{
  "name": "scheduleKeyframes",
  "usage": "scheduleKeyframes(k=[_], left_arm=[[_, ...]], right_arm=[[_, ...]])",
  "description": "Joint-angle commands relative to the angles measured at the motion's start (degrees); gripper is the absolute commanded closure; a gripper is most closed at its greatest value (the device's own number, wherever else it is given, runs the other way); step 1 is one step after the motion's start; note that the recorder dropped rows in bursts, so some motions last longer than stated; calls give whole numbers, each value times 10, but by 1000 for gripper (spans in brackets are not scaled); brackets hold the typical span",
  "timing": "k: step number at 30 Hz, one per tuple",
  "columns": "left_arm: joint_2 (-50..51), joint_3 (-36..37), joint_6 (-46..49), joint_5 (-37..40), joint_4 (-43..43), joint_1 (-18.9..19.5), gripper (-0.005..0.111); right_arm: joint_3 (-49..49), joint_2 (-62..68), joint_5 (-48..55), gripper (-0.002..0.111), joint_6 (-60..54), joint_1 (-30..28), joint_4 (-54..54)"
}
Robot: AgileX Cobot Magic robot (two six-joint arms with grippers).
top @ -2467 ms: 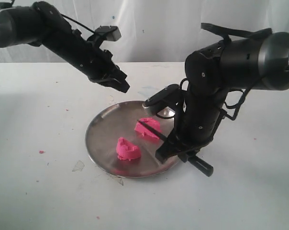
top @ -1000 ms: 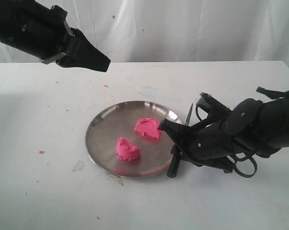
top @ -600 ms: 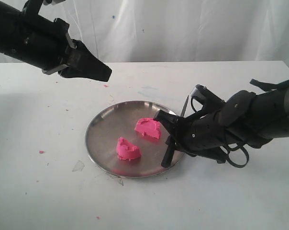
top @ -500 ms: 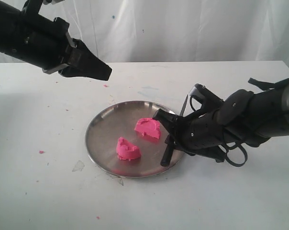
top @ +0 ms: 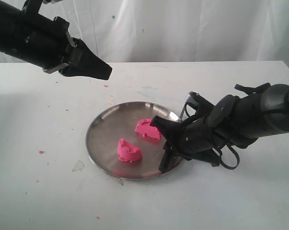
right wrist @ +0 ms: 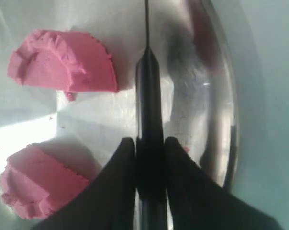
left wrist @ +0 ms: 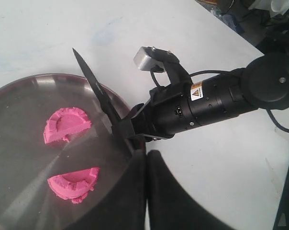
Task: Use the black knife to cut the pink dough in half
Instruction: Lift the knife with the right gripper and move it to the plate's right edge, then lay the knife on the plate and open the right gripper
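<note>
Plate (top: 88, 136) rim under black knife (left wrist: 97, 89) clamped in right gripper (right wrist: 150, 144), pink dough (top: 128, 150) halved, left gripper (top: 100, 72) together, aloft

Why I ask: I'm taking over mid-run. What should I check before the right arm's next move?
1. Cut done: ok. The pink dough lies as two separate halves on the steel plate.
2. Grip: ok. The right fingers clamp the black knife by its handle.
3. Blade clear of both halves: ok.
4. Other arm out of the way: ok. The left fingers are shut and raised above the table, off the plate.
5. Handle end touching the plate rim: cannot tell.
</note>
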Motion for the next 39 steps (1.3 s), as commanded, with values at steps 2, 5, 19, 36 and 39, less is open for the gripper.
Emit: scheduleKeyframes(k=[2,5,19,36,39], left_arm=[[-7,3,-2,10,-17,0,107],[-7,3,-2,20,-23,0,107],[-41,3,-16,25,-37,0,107],[-96,3,-35,95,-34,0,107],[-96,3,-30,91,-34,0,107]], right_arm=[[-1,3,3,80,-15,-3,-7],[0,-3,-1,72,-34,-3,-7],[90,-186,-52,80,-141,3,-17],[190,-598,-23,108,-313,117,-18],[190,-641,-5,108,-313,117,-17]])
